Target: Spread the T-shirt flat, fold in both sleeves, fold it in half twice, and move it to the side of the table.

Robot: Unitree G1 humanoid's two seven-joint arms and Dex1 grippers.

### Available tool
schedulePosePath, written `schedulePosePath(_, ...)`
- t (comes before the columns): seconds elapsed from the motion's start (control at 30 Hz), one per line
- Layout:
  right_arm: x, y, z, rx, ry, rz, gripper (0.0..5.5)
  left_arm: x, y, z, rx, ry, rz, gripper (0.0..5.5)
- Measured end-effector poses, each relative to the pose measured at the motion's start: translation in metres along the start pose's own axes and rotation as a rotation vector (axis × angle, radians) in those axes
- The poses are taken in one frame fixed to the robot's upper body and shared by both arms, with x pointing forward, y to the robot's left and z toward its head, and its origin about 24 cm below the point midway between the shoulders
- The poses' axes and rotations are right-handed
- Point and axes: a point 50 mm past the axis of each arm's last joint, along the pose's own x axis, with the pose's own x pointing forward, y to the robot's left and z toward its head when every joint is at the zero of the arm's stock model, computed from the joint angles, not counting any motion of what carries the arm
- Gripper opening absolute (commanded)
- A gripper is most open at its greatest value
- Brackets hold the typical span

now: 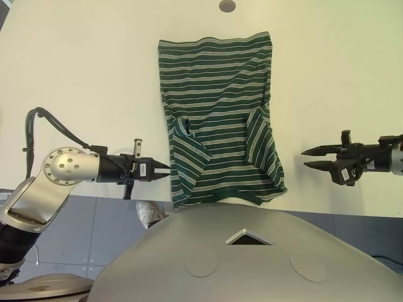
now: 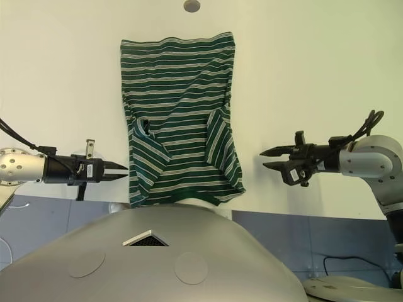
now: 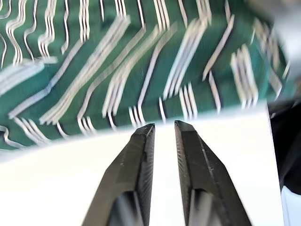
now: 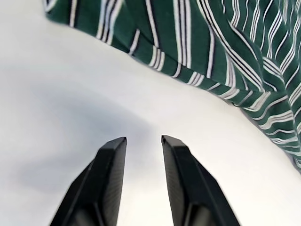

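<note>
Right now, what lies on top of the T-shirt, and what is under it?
The left sleeve and the right sleeve lie folded inward on the T-shirt. Under it is the white table; whatever the cloth covers cannot be seen.

Striped T-shirt [image 1: 217, 113] on white table [image 1: 82, 75]

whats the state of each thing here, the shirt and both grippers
T-shirt: lying flat on the table, both sleeves folded in over the body, not yet folded in half.
left gripper: slightly open, empty, tips just short of the T-shirt's left edge.
right gripper: open, empty, apart from the T-shirt's right edge.
</note>
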Motion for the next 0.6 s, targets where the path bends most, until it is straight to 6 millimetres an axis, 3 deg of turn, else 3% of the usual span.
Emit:
schedulePosePath(0.23,0.024,-0.008,0.008,-0.242,-0.126,-0.186,1.36,0.009,-0.002,-0.010,0.348,0.008,0.142,1.46)
schedulePosePath(0.37,0.037,0.004,0.017,-0.348,-0.190,-0.144,1.36,0.019,-0.006,-0.008,0.405,-0.040,0.165,1.46)
schedulePosePath(0.6,0.033,0.015,0.016,-0.438,-0.226,-0.124,1.36,0.027,-0.011,0.001,0.430,-0.079,0.132,1.46)
